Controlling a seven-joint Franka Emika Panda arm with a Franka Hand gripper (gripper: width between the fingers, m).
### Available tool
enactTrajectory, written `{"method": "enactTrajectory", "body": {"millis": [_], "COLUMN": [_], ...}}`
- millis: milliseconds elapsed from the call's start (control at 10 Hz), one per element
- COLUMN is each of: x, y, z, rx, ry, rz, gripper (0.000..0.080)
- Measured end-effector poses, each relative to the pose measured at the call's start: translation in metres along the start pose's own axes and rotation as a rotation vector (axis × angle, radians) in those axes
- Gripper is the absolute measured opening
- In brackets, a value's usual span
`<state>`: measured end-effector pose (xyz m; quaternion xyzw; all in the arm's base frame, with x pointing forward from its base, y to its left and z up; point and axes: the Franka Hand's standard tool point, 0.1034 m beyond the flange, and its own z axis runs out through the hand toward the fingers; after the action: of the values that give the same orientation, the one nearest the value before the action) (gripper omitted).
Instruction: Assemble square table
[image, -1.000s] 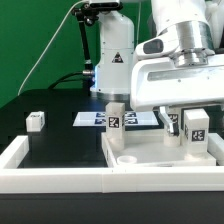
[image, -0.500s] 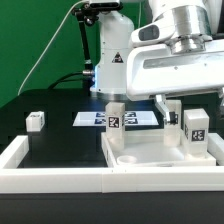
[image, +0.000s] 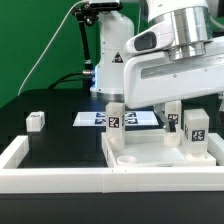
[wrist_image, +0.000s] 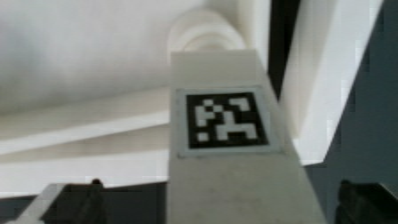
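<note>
The white square table slab (image: 160, 152) lies flat inside the border wall. Three white tagged legs stand upright on it: one at the exterior view's left corner (image: 115, 121), one in the middle at the back (image: 173, 119), one at the right (image: 196, 126). A fourth leg (image: 37, 121) lies loose on the black table, far to the exterior view's left. My gripper (wrist_image: 222, 207) hangs open just above the slab. In the wrist view a tagged leg (wrist_image: 226, 120) stands between the dark fingertips (wrist_image: 71, 205), with a gap on each side. It looks like the right-hand leg.
The marker board (image: 92, 118) lies flat behind the slab. The low white border wall (image: 60, 170) runs along the front and sides. The arm's base (image: 112, 50) stands at the back with a green backdrop beside it.
The hand has tilted, almost in place. The jaws have stayed open. No part has moved.
</note>
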<state>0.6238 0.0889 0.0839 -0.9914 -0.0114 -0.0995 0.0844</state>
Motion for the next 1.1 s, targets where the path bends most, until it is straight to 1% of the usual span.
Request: {"method": "enactTrajectory", "body": {"millis": [100,300,400,500,700,800,900,1000,1100], "x": [0.0002,-0.0071,-0.0073,-0.0009,-0.0023,-0.0024,-0.0025,-0.0026,-0.0027], "y": [-0.0012,-0.0042,-0.0053,-0.0028,-0.0013,-0.0012,-0.0011,-0.001,-0.0008], "z": [-0.0006,-0.0002,0.0,0.0018,0.0035,0.0037,0.0039,0.004,0.0041], "rx": [0.011,0.035,0.042,0.034,0.03,0.03,0.03,0.03,0.03], "ry": [-0.049,-0.189,-0.254,-0.217,-0.21,-0.211,-0.211,-0.211,-0.211], "rz": [0.001,0.005,0.001,-0.001,-0.001,-0.001,-0.001,0.0,0.0], "gripper": [0.0649,0.0649,0.0649,0.0649,0.0649,0.0546,0.0401,0.0291,0.0291]}}
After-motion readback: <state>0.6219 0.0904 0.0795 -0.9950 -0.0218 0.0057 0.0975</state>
